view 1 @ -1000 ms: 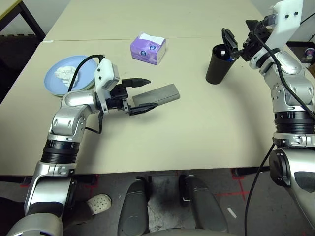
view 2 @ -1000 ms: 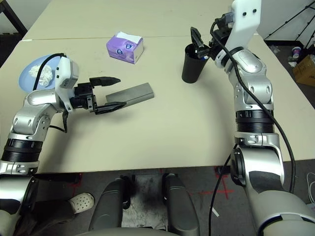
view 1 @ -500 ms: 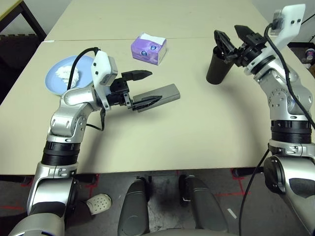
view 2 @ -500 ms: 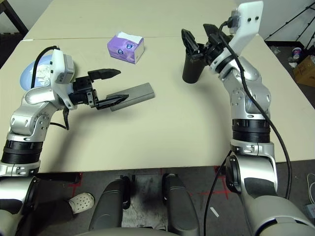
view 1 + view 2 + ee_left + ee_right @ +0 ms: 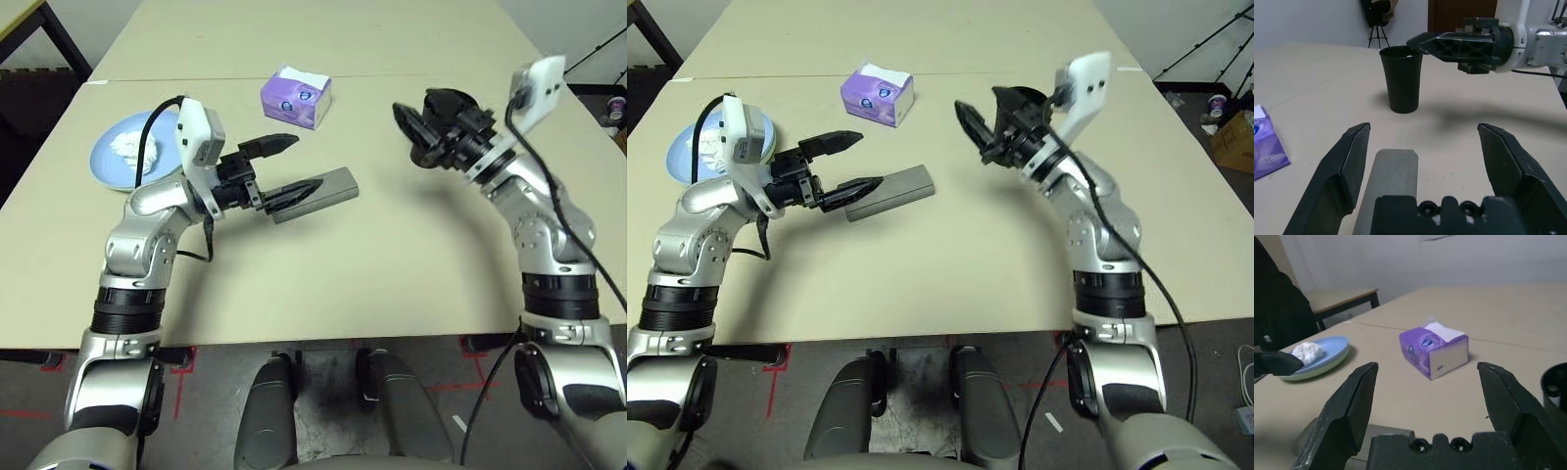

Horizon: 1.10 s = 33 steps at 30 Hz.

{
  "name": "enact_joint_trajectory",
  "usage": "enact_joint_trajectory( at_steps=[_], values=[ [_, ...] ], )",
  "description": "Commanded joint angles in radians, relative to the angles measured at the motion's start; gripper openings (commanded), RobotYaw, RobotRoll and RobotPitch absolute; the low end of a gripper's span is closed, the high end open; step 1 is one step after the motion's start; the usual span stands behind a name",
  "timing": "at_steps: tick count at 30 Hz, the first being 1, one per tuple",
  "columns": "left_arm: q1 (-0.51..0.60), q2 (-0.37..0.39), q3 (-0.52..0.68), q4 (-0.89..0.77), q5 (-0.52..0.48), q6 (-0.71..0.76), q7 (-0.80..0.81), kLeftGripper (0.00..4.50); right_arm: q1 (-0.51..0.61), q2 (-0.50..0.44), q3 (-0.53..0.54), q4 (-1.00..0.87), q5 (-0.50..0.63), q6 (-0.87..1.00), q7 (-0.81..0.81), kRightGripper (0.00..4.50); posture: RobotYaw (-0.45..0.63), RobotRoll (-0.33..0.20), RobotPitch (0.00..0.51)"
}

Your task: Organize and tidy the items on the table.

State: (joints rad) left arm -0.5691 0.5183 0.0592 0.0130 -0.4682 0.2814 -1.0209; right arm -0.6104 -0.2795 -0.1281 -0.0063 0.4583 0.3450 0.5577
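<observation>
The tabletop (image 5: pixel 392 255) spans most of the head-camera frame. The light blue plate (image 5: pixel 110 155) sits at the left of the frame, stacked on a pale green plate whose rim shows beneath it in the right wrist view (image 5: pixel 1327 367). The crumpled white tissue (image 5: pixel 129 144) lies on the blue plate.

The grey oblong glasses case (image 5: pixel 328 186) lies flat at centre left. Its long axis runs from lower left to upper right of the frame, at a shallow angle to the tabletop's near edge.

The purple tissue box (image 5: pixel 295 96) stands at upper centre, well apart from the case.

The black cup (image 5: pixel 1400 78) stands upright at upper right, mouth up, largely behind the right arm in the head views.

The left claw (image 5: pixel 284 166) is spread wide and holds nothing. Its fingers point toward the right of the frame; the lower finger overlaps the case's near end, and contact cannot be confirmed.

The right claw (image 5: pixel 994 117) is spread wide and empty, just beside the cup, fingers pointing toward the left of the frame.
</observation>
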Motion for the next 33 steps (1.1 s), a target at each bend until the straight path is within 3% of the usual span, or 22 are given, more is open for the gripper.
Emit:
enact_joint_trajectory(
  at_steps=[1,7,11,15,22,28,33],
  values=[
    [0.025,0.015,-0.007,-0.027,-0.001,-0.013,-0.02,4.5,0.011,0.0,0.009,-0.008,-0.014,-0.046,0.012,4.47,-0.03,0.0,0.171],
    [0.035,0.026,-0.036,-0.028,0.02,-0.03,-0.046,4.5,0.026,-0.014,0.035,0.019,-0.066,-0.119,0.039,4.47,-0.03,0.0,0.167],
    [0.059,0.055,-0.078,-0.006,0.081,-0.119,-0.092,4.5,0.029,-0.045,0.057,0.045,-0.102,-0.166,0.08,4.47,-0.04,0.0,0.168],
    [0.034,0.021,-0.046,0.03,0.1,-0.162,-0.008,4.5,0.047,-0.048,0.069,0.061,-0.137,-0.235,0.096,4.47,-0.05,0.0,0.154],
    [0.084,-0.013,-0.029,-0.015,0.056,-0.094,0.056,4.5,0.062,0.011,0.019,0.101,-0.092,-0.223,0.028,4.47,-0.04,0.0,0.151],
    [0.045,-0.052,0.051,0.015,0.031,-0.091,0.163,4.5,0.064,0.038,-0.008,0.091,-0.051,-0.182,-0.006,4.47,-0.04,0.0,0.15],
    [0.076,-0.002,0.006,0.015,0.099,-0.151,0.116,4.5,0.055,0.029,0.002,0.098,-0.092,-0.224,-0.018,4.47,-0.04,0.0,0.146]
  ],
)
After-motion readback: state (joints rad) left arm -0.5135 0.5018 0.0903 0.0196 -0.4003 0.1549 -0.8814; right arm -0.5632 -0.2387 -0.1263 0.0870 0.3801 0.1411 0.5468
